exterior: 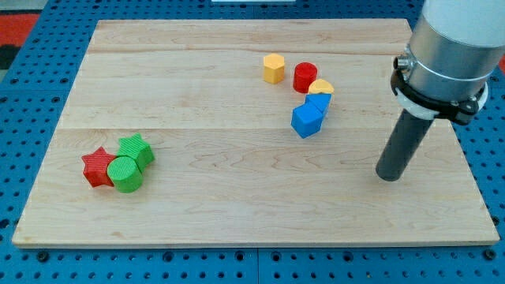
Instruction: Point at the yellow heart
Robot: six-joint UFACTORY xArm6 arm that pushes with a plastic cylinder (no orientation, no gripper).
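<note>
Nearest to us, at the view's bottom left of the wooden counter (237, 197), we see a tight group of three blocks: a green cylinder (125, 175) in front, a red star (98, 166) touching it on the view's left, and a green star (136, 150) just behind it. On the view's right, our tip (387, 177) rests on the counter, well apart from every block; our end effector is only a straight dark rod, with no jaws to be wide or narrow, and it holds nothing. Further back, near the middle right, a blue cube (306, 121) touches a second blue block (319, 103), whose shape we cannot tell. The yellow heart (321, 87) sits just behind this second block, partly hidden by it, up and to the view's left of our tip. Beside the heart is a red cylinder (305, 77), and farthest is a yellow hexagon (273, 69).
</note>
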